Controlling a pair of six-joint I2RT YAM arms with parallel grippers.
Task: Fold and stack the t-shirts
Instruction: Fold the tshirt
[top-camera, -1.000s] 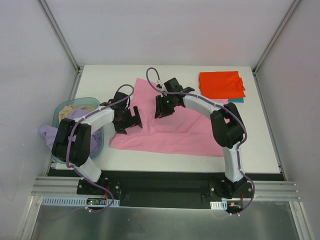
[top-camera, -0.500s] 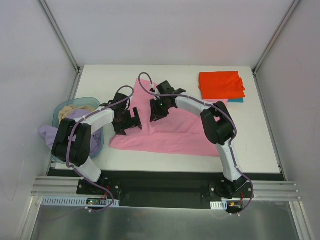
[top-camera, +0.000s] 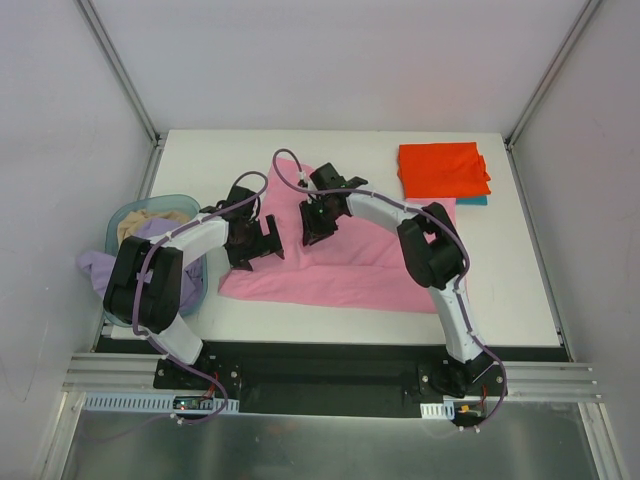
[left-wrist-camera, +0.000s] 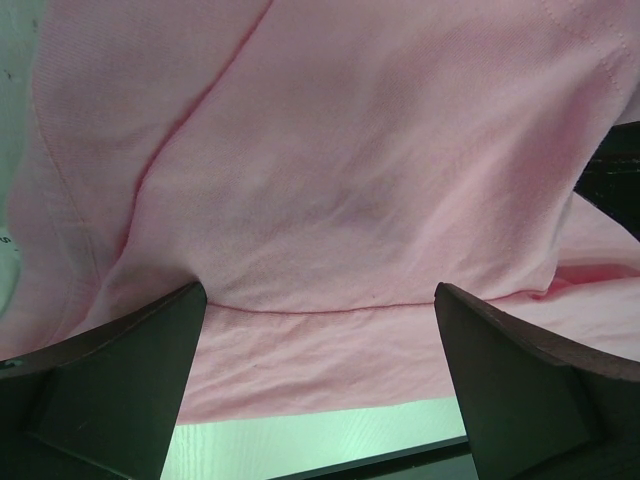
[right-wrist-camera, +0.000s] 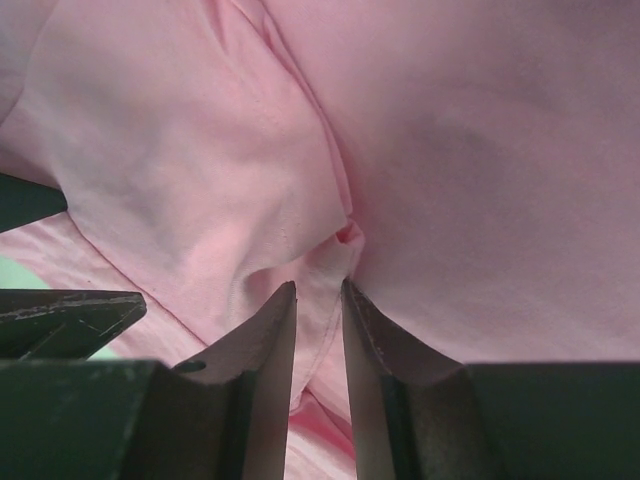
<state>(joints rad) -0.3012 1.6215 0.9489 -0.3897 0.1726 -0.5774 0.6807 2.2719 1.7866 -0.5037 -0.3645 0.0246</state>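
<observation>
Stack, far right: an orange-red t-shirt (top-camera: 443, 170) lies folded at the back right of the table (top-camera: 520, 290), on top of a teal t-shirt (top-camera: 473, 201) of which we see only a corner. We judge these two done.
Shirt in hand: the pink t-shirt (top-camera: 350, 270) lies spread over the middle of the table, rumpled and unfolded, with creases along its left side.
Shirt waiting: a lavender t-shirt (top-camera: 95, 268) hangs over the rim of the light-blue basket (top-camera: 178, 198) at the left edge. Some beige cloth also shows inside.
Left gripper (left-wrist-camera: 318, 300): jaws wide apart, low over the pink cloth near its left edge, holding nothing.
Right gripper (right-wrist-camera: 318, 285): fingers nearly together, with a narrow gap, tips at a raised pink fold. We cannot tell whether the fold is pinched.
Progress: roughly halfway, in our judgement.
Outstanding: fold the pink shirt and stack it, then take the lavender shirt from the basket, fold it and stack it.
</observation>
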